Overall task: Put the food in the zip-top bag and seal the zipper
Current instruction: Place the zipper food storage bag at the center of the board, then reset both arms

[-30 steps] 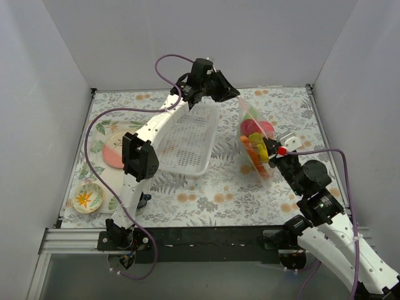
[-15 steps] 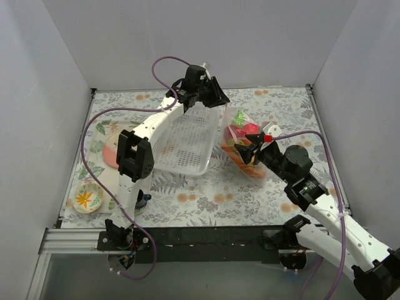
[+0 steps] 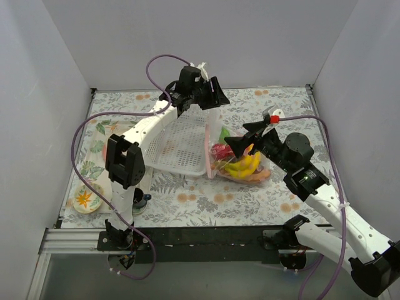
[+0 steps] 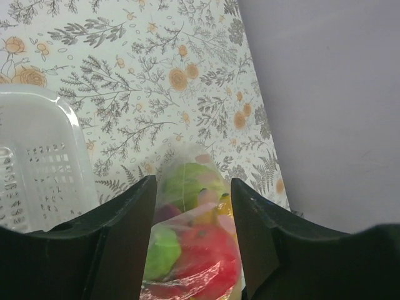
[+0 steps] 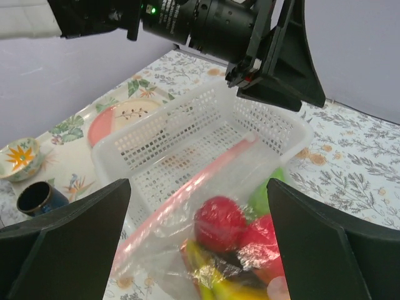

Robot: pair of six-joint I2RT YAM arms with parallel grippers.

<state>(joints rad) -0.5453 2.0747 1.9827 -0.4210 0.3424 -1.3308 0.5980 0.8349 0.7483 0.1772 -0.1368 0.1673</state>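
The zip-top bag [image 3: 240,165] lies on the table just right of the white basket, its pink zipper [image 3: 208,153] against the basket's side. The food shows through it: a yellow banana bunch [image 3: 245,167], red pieces [image 3: 219,152] and something green [image 3: 224,133]. My left gripper [image 3: 215,97] hangs open above the bag's far end; the left wrist view has the bag [image 4: 194,237] below and between its spread fingers [image 4: 128,237], apart from them. On the bag's right side my right gripper [image 3: 250,134] stands wide open, the bag [image 5: 231,231] and zipper [image 5: 187,187] lying ahead of it untouched.
The white slotted basket [image 3: 181,167] sits mid-table under the left arm and also shows in the right wrist view [image 5: 187,125]. At the left are a pink floral plate [image 3: 101,153], a small flowered bowl [image 3: 84,197] and a dark cup [image 3: 141,200]. Grey walls enclose the table.
Both grippers have opened and let go of the bag. The bag went left and down from between them and now lies against the basket. The right arm followed it leftward.
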